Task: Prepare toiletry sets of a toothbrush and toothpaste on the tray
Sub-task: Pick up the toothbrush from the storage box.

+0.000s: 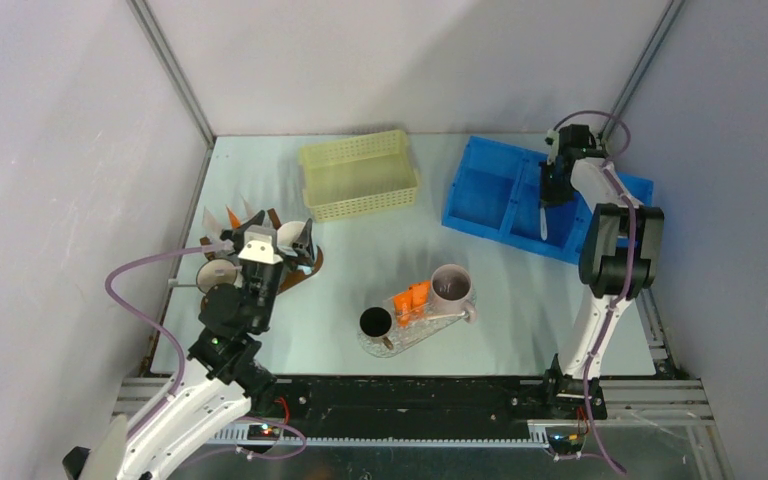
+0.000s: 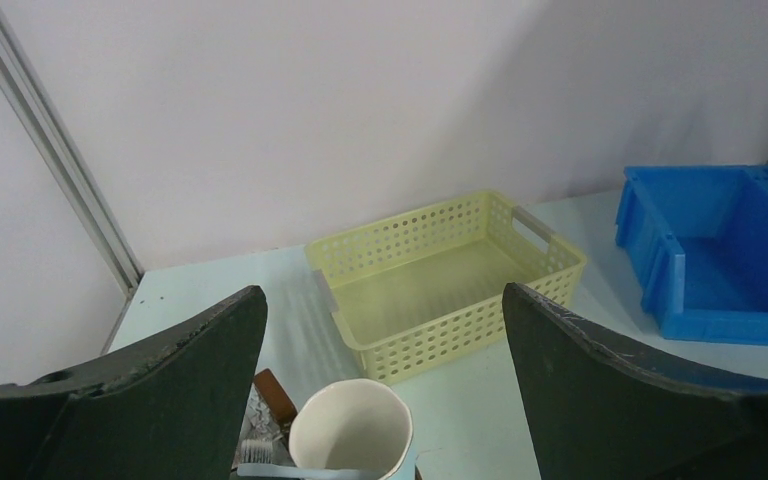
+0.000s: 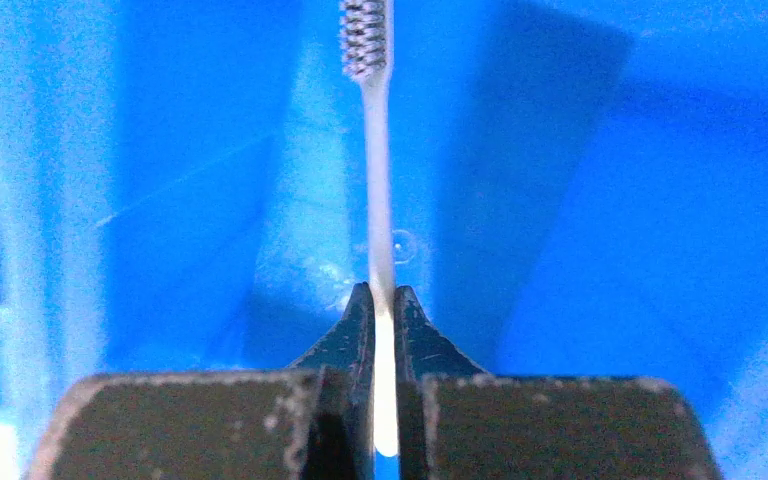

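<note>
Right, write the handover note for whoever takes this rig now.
Left tool: open, holding nothing, above a white ceramic mug.
Right tool: shut on a slim white toothbrush, over the blue plastic bin.
Clear oval tray: flat orange tubes lie on it between a black mug and a dusky pink mug.
Done: tubes on the tray.
Left: bring the held toothbrush to the tray and pair it with a tube.

I see 2 arms, same build: left arm (image 1: 182,410), right arm (image 1: 592,330), white links, black joints. Purple cable (image 1: 112,280) loops off each wrist. Fingers (image 2: 160,400) dark grey, curved, edges scuffed pale.
</note>
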### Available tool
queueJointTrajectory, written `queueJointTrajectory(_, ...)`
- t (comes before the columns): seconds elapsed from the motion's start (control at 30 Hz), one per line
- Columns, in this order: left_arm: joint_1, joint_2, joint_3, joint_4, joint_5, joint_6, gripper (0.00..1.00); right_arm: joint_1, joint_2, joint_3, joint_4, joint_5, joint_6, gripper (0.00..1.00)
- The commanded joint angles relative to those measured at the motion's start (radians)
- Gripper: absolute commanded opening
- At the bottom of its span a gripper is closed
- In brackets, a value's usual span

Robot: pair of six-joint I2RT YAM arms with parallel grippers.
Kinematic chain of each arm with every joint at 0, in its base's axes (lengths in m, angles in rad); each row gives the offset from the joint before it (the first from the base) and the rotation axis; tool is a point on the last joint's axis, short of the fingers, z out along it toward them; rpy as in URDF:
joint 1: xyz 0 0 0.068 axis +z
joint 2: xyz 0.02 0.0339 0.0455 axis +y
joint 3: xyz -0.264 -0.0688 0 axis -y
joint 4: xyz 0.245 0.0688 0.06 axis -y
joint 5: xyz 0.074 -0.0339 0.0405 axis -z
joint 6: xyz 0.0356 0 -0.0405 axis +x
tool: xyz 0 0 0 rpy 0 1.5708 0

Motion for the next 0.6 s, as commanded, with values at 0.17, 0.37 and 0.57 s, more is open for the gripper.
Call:
queueJointTrajectory(0.17,0.007,0.02,0.087,-0.032,0.059,-0.037,0.95,0.003,-0.255,-0.072,0.135,0.039,-0.047,0.0)
queueJointTrajectory(0.37,0.007,0.058,0.151,-0.077,0.142,-0.066,0.95,0.02,-0.404,-0.115,0.189,-0.048,-0.064,0.0)
queueJointTrajectory(0.57,0.007,0.133,0.227,-0.099,0.275,-0.102,0.95,0.091,-0.522,-0.146,0.212,-0.147,-0.081,0.0)
